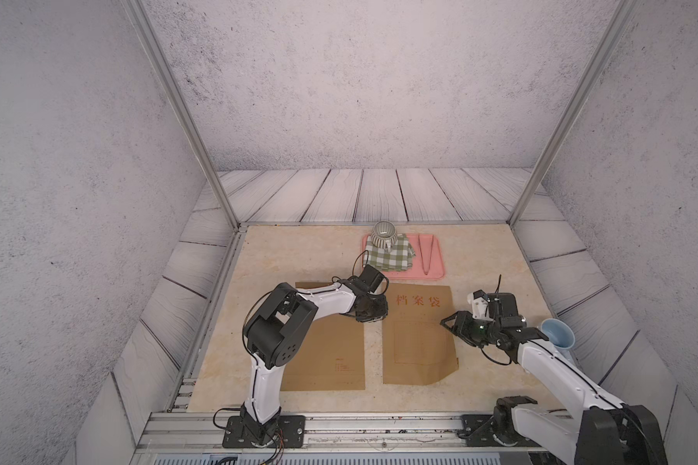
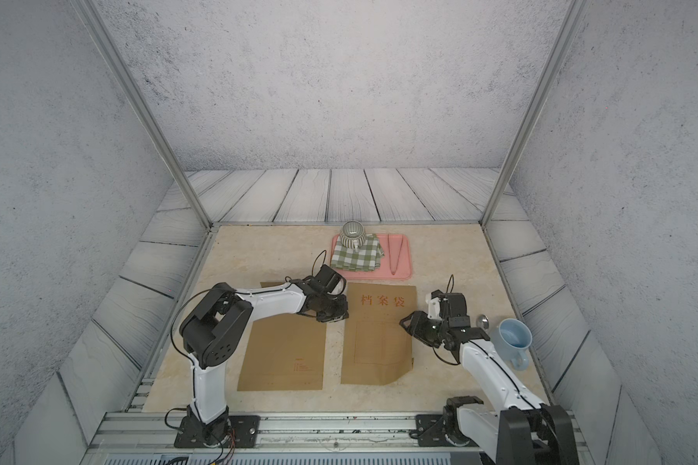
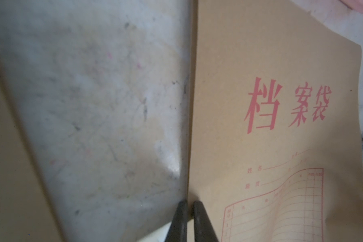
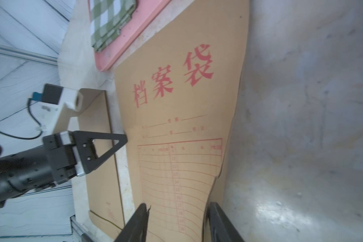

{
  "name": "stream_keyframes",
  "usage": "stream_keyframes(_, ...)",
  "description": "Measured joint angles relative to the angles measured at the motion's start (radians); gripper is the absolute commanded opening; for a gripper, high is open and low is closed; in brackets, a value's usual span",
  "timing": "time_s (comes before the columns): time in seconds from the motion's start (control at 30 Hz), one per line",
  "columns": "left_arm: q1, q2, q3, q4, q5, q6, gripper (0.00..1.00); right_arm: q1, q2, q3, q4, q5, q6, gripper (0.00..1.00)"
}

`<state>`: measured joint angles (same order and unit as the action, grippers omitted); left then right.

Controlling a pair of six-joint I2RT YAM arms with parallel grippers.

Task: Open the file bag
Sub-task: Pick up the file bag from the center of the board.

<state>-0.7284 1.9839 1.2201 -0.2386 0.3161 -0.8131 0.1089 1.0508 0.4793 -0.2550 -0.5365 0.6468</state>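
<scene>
The file bag (image 1: 416, 342) (image 2: 375, 346) is a brown paper envelope with red characters, lying flat at mid-table. My left gripper (image 1: 383, 317) (image 2: 342, 316) sits at its left edge. In the left wrist view the fingers (image 3: 198, 211) stand almost together with the bag's edge (image 3: 192, 125) running between them. My right gripper (image 1: 445, 322) (image 2: 403, 321) is over the bag's right side. In the right wrist view it (image 4: 177, 207) stands open with one finger on either side of the top sheet (image 4: 176, 188), which bows up between them.
A second plain brown envelope (image 1: 327, 354) lies left of the bag, partly under my left arm. Behind them a pink tray (image 1: 436, 269) holds a checked cloth (image 1: 387, 255), a striped cup (image 1: 383, 233) and tongs (image 1: 428, 253). A blue mug (image 1: 559, 334) stands right of my right wrist.
</scene>
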Motion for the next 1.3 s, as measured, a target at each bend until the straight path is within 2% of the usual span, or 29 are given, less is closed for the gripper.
stream_keyframes(0.1, 0.000, 0.000, 0.000, 0.000, -0.001, 0.000, 0.12, 0.000, 0.021, 0.005, -0.008, -0.001, -0.007, 0.43)
stream_keyframes(0.2, 0.000, 0.000, 0.000, 0.000, -0.002, 0.000, 0.12, 0.000, 0.050, 0.024, -0.061, 0.041, -0.017, 0.55)
stream_keyframes(0.33, 0.000, 0.005, 0.001, 0.006, 0.000, -0.001, 0.10, 0.004, 0.051, 0.038, -0.150, 0.125, -0.022, 0.77)
stream_keyframes(0.47, -0.002, 0.005, 0.003, 0.010, -0.002, -0.001, 0.10, 0.007, 0.048, 0.054, -0.247, 0.202, -0.013, 0.84)
stream_keyframes(0.63, -0.019, -0.023, 0.010, -0.074, -0.056, 0.006, 0.12, 0.008, -0.002, 0.069, -0.352, 0.259, -0.004, 0.86)
stream_keyframes(0.77, -0.045, -0.056, 0.051, -0.166, -0.111, 0.019, 0.12, 0.008, -0.050, 0.053, -0.396, 0.251, 0.014, 0.85)
stream_keyframes(0.93, -0.084, -0.041, 0.165, -0.178, -0.118, 0.032, 0.03, 0.009, -0.091, -0.044, -0.412, 0.202, 0.044, 0.84)
stream_keyframes(1.07, -0.093, 0.027, 0.185, -0.159, -0.102, 0.034, 0.00, 0.009, -0.126, -0.061, -0.439, 0.185, 0.058, 0.84)
stream_keyframes(1.13, -0.092, 0.080, 0.182, -0.163, -0.097, 0.031, 0.00, 0.009, -0.116, -0.060, -0.432, 0.168, 0.058, 0.82)
stream_keyframes(1.3, -0.080, 0.085, 0.169, -0.134, -0.092, 0.022, 0.00, 0.009, -0.036, -0.059, -0.362, 0.109, 0.064, 0.70)
